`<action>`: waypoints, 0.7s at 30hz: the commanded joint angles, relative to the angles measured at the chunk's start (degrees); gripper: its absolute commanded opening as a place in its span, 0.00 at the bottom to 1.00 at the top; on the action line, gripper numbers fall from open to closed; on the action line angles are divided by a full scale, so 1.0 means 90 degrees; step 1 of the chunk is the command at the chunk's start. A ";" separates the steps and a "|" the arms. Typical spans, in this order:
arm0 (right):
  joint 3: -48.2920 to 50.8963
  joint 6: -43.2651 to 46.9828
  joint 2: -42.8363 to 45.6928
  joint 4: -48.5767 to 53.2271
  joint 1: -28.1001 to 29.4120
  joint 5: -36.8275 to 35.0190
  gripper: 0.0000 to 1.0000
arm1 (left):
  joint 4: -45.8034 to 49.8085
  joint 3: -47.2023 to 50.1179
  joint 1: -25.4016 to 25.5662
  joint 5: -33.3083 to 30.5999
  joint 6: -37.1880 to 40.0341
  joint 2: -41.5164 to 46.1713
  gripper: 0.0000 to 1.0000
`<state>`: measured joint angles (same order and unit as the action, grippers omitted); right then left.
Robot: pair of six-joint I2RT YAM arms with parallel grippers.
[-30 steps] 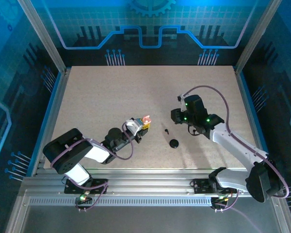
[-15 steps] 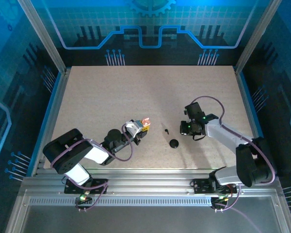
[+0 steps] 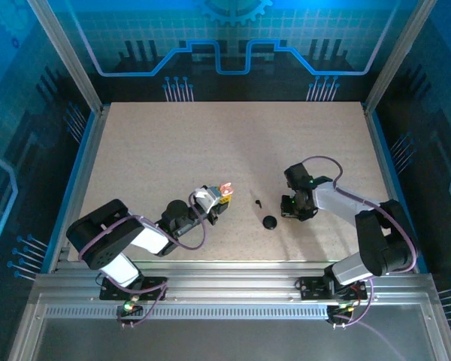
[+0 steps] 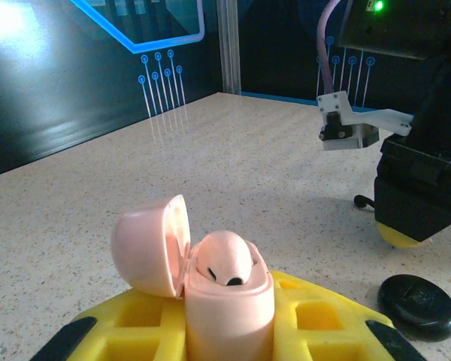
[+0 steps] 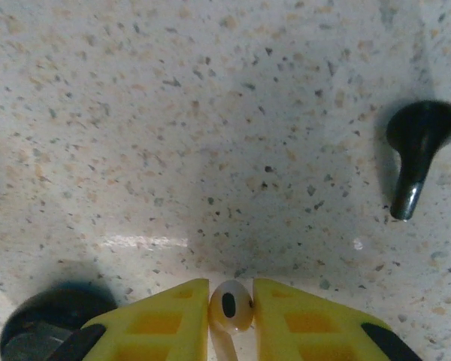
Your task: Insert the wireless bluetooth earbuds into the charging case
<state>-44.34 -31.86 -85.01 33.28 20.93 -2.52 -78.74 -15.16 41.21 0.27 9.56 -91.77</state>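
Pale earbud point(image 4: 224, 259) in open pink case point(image 4: 233, 301), L claw point(image 4: 229, 327) clamped on case, R claw point(image 5: 231, 320) pinching 2nd earbud point(image 5: 230, 302)

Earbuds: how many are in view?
3. One pale earbud sits in the pink case in the left gripper; a second pale earbud is in the right gripper; a black earbud lies on the table. More may be hidden.
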 commanded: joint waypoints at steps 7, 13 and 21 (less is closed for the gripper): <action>-0.0337 0.0027 -0.0368 0.0721 -0.0122 0.0224 0.26 | -0.0167 0.0137 0.0021 0.0034 0.0114 0.0075 0.14; -0.0975 0.0397 -0.0291 0.1542 -0.0145 0.0227 0.33 | -0.0167 0.0134 0.0025 0.0048 0.0136 0.0113 0.14; -0.2318 0.1563 -0.0867 0.3520 -0.0200 0.0100 0.34 | -0.0167 0.0182 0.0029 -0.0057 0.0257 0.0176 0.15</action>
<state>-62.63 -23.22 -89.54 54.52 20.12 -1.41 -78.74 -14.35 41.21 0.21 10.66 -91.42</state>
